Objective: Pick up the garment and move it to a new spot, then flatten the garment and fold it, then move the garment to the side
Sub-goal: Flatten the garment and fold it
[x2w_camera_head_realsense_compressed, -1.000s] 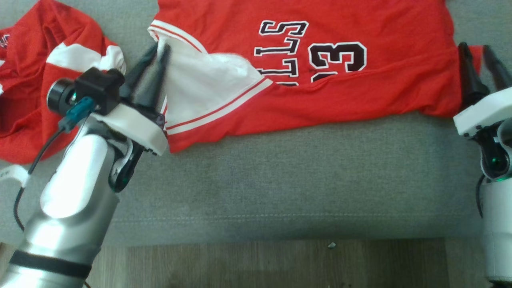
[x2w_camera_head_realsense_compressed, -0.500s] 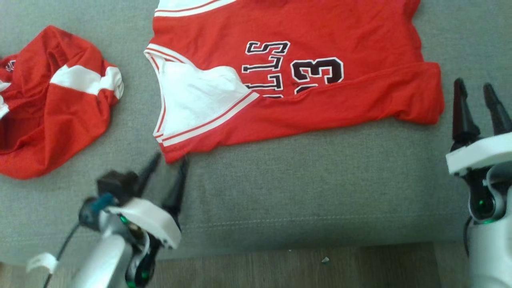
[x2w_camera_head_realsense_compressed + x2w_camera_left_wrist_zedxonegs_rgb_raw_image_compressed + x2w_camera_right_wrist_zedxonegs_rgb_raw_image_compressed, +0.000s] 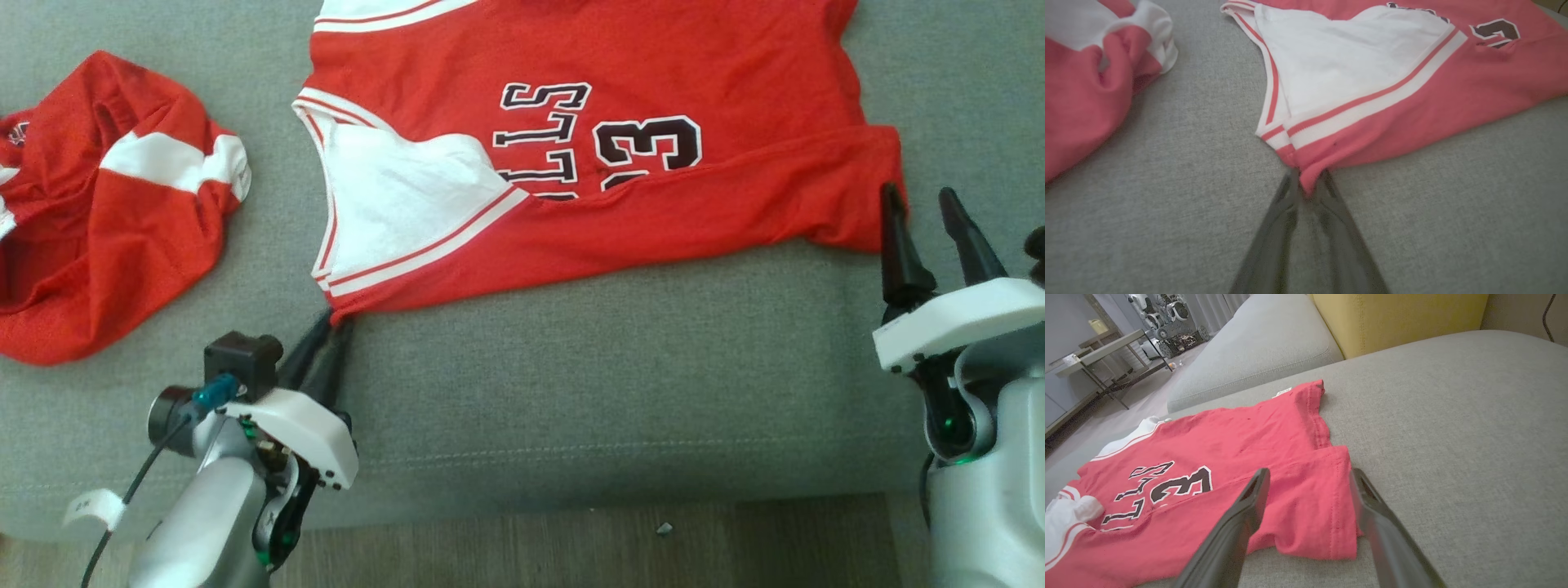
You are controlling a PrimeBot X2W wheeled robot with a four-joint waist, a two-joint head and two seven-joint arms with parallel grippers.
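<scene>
Jersey (image 3: 653,163) lies long axis left-to-right on the sofa (image 3: 571,392); left fingers (image 3: 1271,237) are clenched on its near-left corner, right fingers (image 3: 1237,526) are spread astride the near-right corner, so you close right next.

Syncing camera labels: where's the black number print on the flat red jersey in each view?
Head view: black number print upper centre-right, on the red jersey.
Left wrist view: top right corner, partly under a fold.
Right wrist view: lower left of centre.
Shared landmark: the white neck panel, beside the print.
</scene>
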